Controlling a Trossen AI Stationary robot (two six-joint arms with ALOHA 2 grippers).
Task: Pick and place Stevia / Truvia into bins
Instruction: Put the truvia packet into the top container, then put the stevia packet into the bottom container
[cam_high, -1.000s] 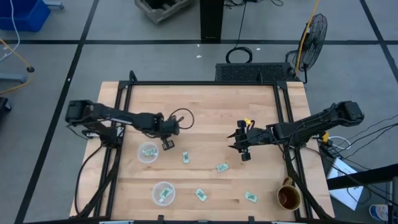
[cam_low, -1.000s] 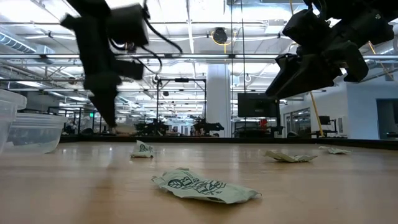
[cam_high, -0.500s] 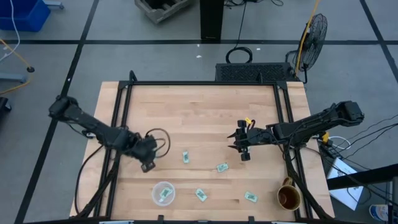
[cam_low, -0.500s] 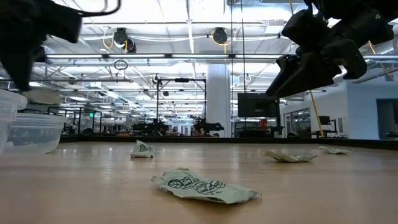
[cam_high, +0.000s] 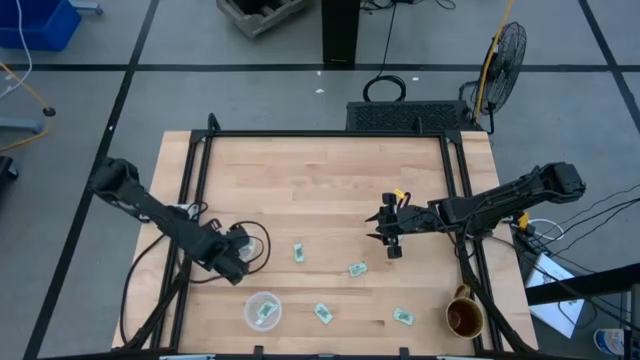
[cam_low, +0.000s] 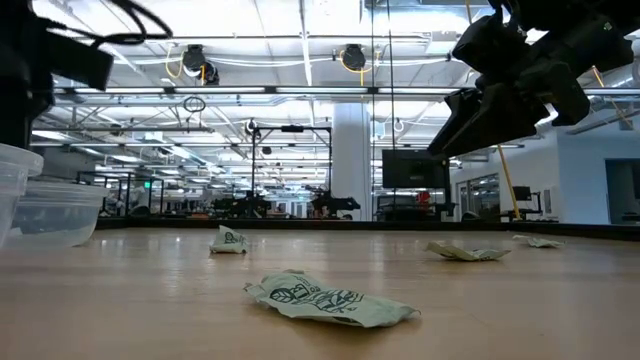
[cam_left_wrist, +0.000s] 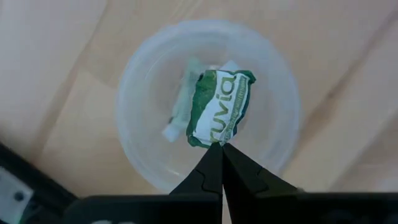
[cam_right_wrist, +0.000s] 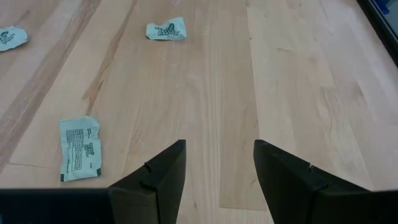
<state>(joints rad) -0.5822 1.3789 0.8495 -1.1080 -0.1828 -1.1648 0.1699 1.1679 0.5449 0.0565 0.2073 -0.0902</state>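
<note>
My left gripper is shut on a green-and-white Truvia sachet above a clear cup that holds another sachet. In the high view this gripper covers that cup. A second cup, nearer the near edge, holds one sachet. Loose sachets lie flat on the table. My right gripper is open above the table's right half; its wrist view shows a sachet off to the left of the fingers and two more farther off. My left gripper pinches the Truvia sachet by the middle of one short edge, only at the fingers' free ends. The fingers come from above, pointing down. The sachet is crumpled and hangs below the fingertips over the cup's opening; whether it touches the cup's bottom I cannot tell.
A brown mug stands at the near right corner. A black frame rail runs along the table's left and right sides. The left arm's cable loops beside its gripper. Bare wood lies across the far half.
My left gripper has swung from just beyond the far-side cup toward the near and left edges and now stands over that cup, hiding it in the high view. In the low view the left arm has moved out to the picture's left edge.
</note>
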